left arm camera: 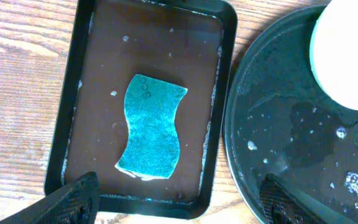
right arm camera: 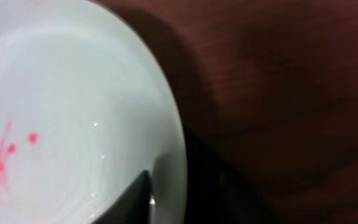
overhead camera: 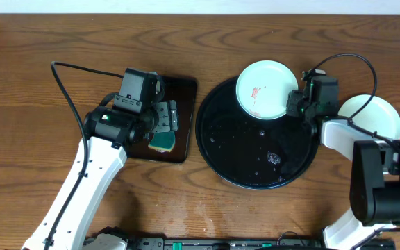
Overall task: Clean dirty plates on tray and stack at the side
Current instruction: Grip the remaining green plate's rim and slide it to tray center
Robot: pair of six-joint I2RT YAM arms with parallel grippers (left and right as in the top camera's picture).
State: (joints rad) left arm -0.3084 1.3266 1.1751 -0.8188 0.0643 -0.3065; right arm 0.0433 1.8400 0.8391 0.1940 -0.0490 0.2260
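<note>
Smeared plate (overhead camera: 262, 89) about to be gripped, sponge (overhead camera: 162, 141) waiting
Overhead, we see the right gripper (overhead camera: 296, 104) at the smeared plate's right edge, over the round tray (overhead camera: 221, 153). Left wrist: the left gripper (left arm camera: 179, 202) gapes wide, empty, the sponge (left arm camera: 151, 134) just ahead, its long axis crossing the closing line. Right wrist: a finger (right arm camera: 134, 200) overlaps the plate rim, not yet clamped.

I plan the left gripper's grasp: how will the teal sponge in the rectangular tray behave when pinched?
The teal sponge will probably squash and bend, as it looks like a soft scouring pad. It seems light. Droplets on the rectangular tray around it suggest it is wet, perhaps slippery.
</note>
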